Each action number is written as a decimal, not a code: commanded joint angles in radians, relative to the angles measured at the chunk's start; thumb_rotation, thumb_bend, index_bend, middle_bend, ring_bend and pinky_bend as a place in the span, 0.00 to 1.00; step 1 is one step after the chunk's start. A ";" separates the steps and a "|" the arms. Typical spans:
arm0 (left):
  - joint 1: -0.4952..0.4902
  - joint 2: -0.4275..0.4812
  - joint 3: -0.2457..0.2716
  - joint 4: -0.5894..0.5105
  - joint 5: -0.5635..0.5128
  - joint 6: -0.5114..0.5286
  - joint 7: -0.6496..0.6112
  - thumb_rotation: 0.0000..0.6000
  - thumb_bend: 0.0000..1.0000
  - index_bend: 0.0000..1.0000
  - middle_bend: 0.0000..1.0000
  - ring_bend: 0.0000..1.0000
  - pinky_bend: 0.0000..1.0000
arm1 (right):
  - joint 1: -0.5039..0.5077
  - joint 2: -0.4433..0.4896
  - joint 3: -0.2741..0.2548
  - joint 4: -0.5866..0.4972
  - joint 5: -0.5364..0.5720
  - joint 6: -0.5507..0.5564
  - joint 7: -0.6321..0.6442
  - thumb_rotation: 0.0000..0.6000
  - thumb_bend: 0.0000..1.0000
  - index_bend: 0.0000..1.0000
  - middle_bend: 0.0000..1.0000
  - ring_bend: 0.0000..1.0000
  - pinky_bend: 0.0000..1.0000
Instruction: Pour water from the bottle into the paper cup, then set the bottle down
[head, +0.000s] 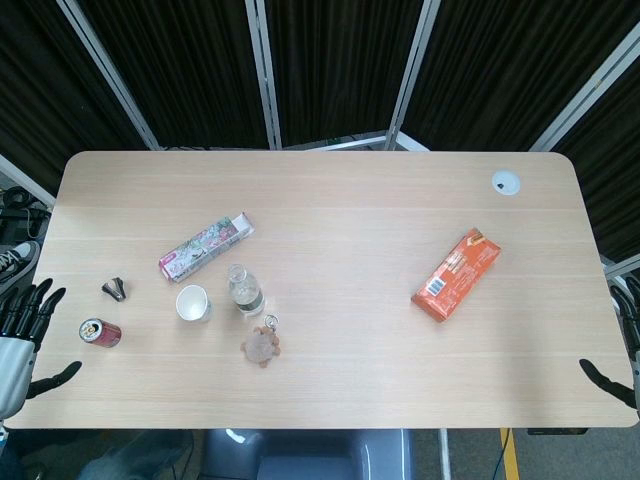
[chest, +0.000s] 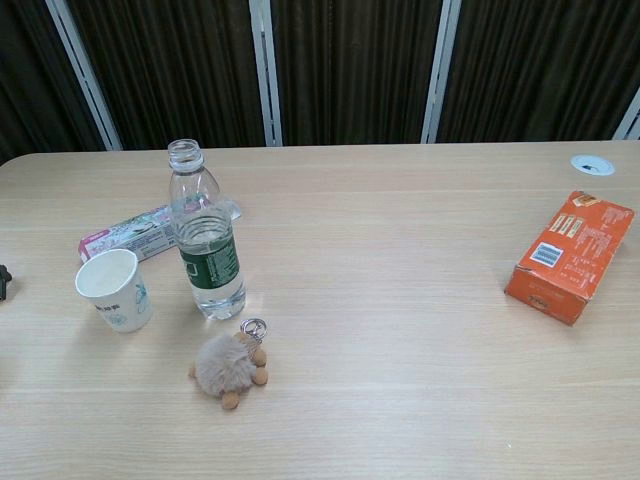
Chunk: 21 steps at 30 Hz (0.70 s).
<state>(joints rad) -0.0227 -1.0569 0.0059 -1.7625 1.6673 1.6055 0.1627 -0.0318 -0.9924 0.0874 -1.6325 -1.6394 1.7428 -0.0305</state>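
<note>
A clear plastic bottle with a green label stands upright and uncapped on the wooden table. A white paper cup stands upright just to its left, a small gap between them. My left hand hangs off the table's left edge with fingers spread, holding nothing. My right hand shows only partly at the right edge, fingers apart, nothing in it. Neither hand appears in the chest view.
A furry keychain toy lies just in front of the bottle. A pink carton lies behind the cup. A red can and a black clip sit at the left. An orange box lies at the right.
</note>
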 joint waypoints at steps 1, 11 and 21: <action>0.002 -0.002 -0.001 0.001 0.000 0.003 0.004 1.00 0.00 0.00 0.00 0.00 0.00 | -0.001 0.010 -0.007 -0.008 0.006 -0.018 -0.003 1.00 0.00 0.00 0.00 0.00 0.00; -0.046 -0.031 -0.019 0.023 0.010 -0.043 -0.074 1.00 0.00 0.00 0.00 0.00 0.00 | 0.006 0.039 -0.020 -0.047 0.016 -0.064 -0.012 1.00 0.00 0.00 0.00 0.00 0.00; -0.287 -0.150 -0.110 0.117 -0.092 -0.353 -0.478 1.00 0.00 0.00 0.00 0.00 0.00 | 0.036 0.027 -0.003 -0.043 0.063 -0.124 -0.025 1.00 0.00 0.00 0.00 0.00 0.00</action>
<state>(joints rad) -0.2042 -1.1457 -0.0597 -1.6959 1.6321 1.3866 -0.1736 -0.0035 -0.9599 0.0794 -1.6816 -1.5894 1.6321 -0.0526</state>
